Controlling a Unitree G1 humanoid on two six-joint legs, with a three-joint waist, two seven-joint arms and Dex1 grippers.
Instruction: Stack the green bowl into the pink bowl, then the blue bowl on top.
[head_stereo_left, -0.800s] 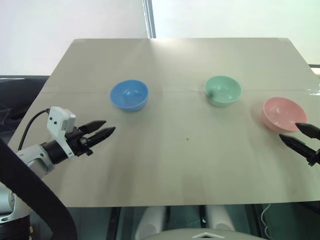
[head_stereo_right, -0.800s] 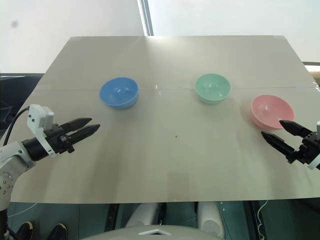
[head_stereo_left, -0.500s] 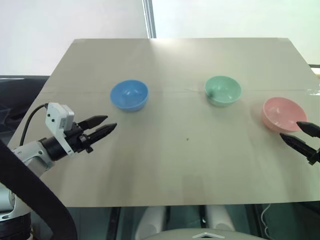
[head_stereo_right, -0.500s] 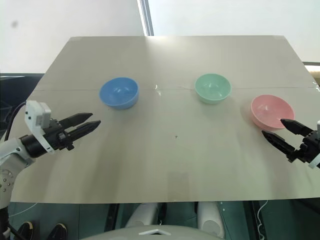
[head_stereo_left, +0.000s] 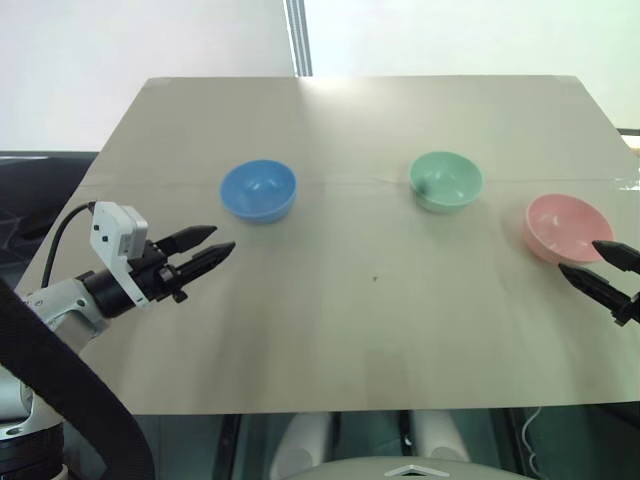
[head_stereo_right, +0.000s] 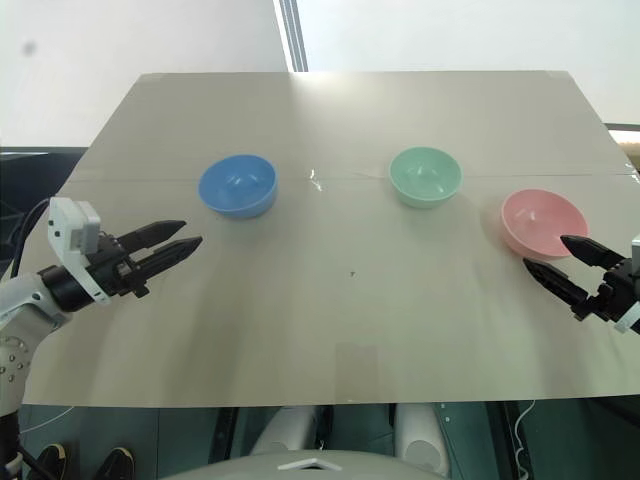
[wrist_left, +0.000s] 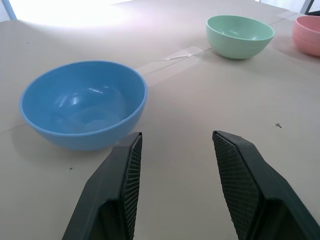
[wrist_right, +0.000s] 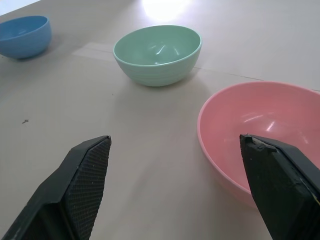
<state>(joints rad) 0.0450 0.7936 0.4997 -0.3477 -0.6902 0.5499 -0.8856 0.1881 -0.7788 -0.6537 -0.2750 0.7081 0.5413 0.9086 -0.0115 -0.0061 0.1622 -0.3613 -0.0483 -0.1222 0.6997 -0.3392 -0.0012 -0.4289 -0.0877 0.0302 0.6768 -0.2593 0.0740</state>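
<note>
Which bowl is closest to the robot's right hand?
The pink bowl. It sits right beside the right end effector, while the green bowl and the blue bowl are farther left.

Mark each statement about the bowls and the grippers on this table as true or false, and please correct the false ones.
1. The green bowl already sits inside the pink bowl. False: it stands alone on the table, apart from the pink one.
2. The blue bowl is the bowl nearest the left gripper. True.
3. The right gripper is shut on the pink bowl. False: its fingers stand wide open beside the bowl and hold nothing.
4. All three bowls stand upright and empty. True.
5. The green bowl stands between the blue bowl and the pink bowl. True.
</note>
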